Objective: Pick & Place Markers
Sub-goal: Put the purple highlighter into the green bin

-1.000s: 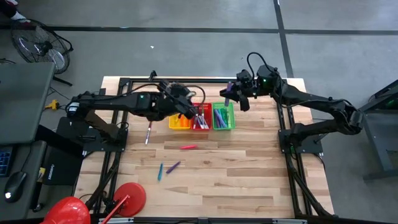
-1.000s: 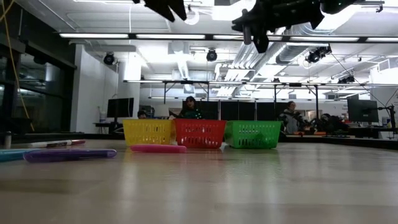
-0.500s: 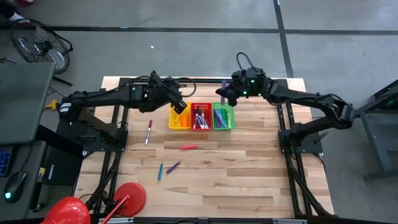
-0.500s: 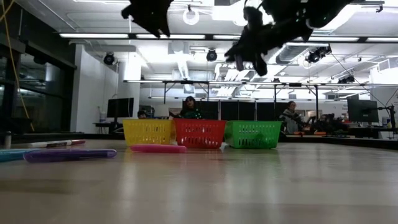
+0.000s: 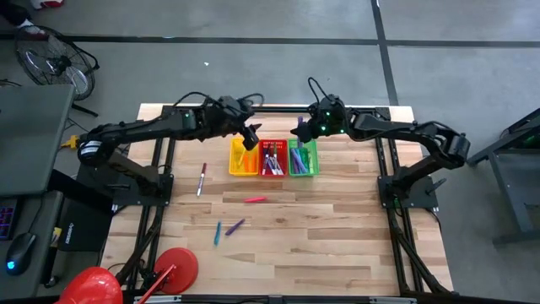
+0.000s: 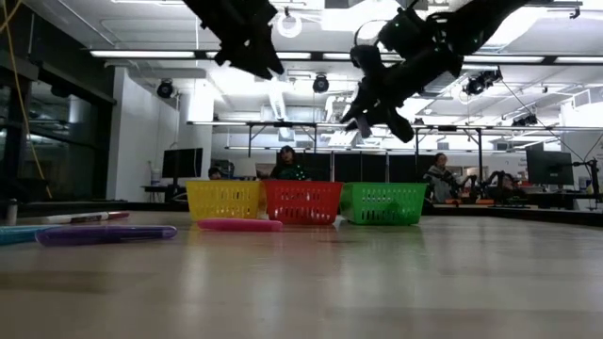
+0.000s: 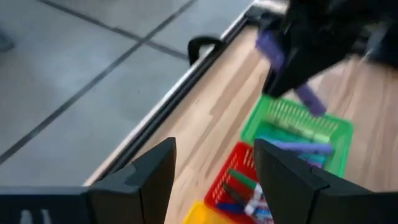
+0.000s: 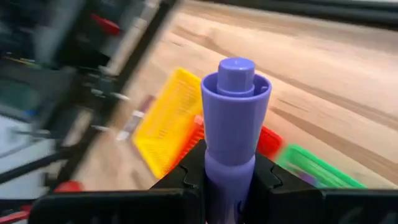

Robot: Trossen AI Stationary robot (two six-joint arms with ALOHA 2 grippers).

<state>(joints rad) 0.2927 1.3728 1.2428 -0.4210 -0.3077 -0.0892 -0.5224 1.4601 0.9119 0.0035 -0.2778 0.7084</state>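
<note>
My right gripper (image 5: 300, 133) hangs over the far side of the green basket (image 5: 302, 160), shut on a purple marker (image 8: 235, 106). My left gripper (image 5: 251, 135) hovers open and empty above the far edge of the yellow basket (image 5: 243, 161); its fingers (image 7: 155, 168) frame the green basket (image 7: 298, 127) and the red basket (image 7: 242, 186). Several markers lie inside the red basket (image 5: 272, 159) and the green one. Loose markers rest flat on the wood: a white one (image 5: 202, 179), a pink one (image 5: 255, 200), a purple one (image 5: 235, 226) and a teal one (image 5: 217, 233). My right gripper pinches the purple marker's barrel (image 8: 229, 163) between its two fingers (image 8: 268, 175). The marker lies across the fingers, and its stepped end (image 8: 236, 67) sticks out toward the wrist camera. It is lifted clear and tilted, its lower end (image 7: 309, 99) above the green basket.
The three baskets stand side by side near the table's far edge (image 5: 278, 107). A red disc-shaped object (image 5: 173, 268) lies at the near left corner. Bare wood (image 5: 337, 236) stretches across the near and right parts of the table. People sit at desks beyond the table (image 6: 287, 162).
My right gripper has come down toward the green basket and rolled, tilting the purple marker with it. My left gripper has drawn back from over the baskets toward the table's far edge and sunk a little, staying open.
</note>
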